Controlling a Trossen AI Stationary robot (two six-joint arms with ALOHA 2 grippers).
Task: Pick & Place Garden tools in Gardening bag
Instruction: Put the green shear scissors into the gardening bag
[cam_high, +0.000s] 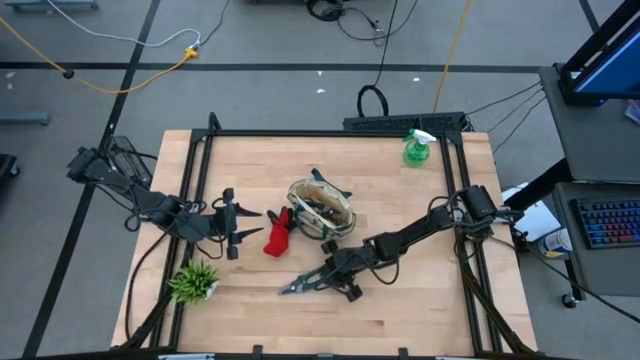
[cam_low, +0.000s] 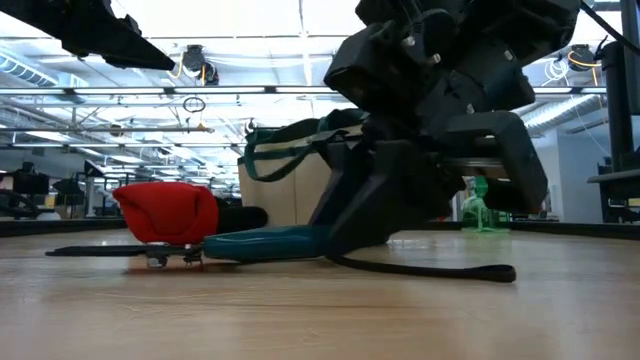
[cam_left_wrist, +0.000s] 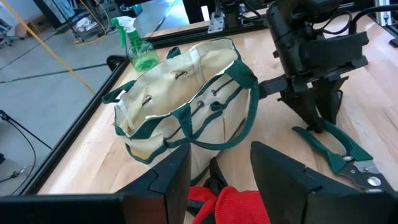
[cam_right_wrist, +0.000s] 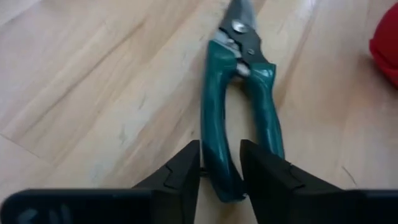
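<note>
In the low view, the right gripper (cam_low: 375, 235) blocks most of the bag (cam_low: 290, 160) and the rear part of the shears (cam_low: 265, 243). Most of the blurred spray bottle (cam_low: 482, 210) shows past the arm.

In the right wrist view, the glove (cam_right_wrist: 385, 46) is cut off by the picture edge, and the blade tips of the shears (cam_right_wrist: 239, 93) run out of frame.

In the left wrist view, the left gripper (cam_left_wrist: 219, 174) covers the bag's near base and part of the glove (cam_left_wrist: 233, 205).
</note>
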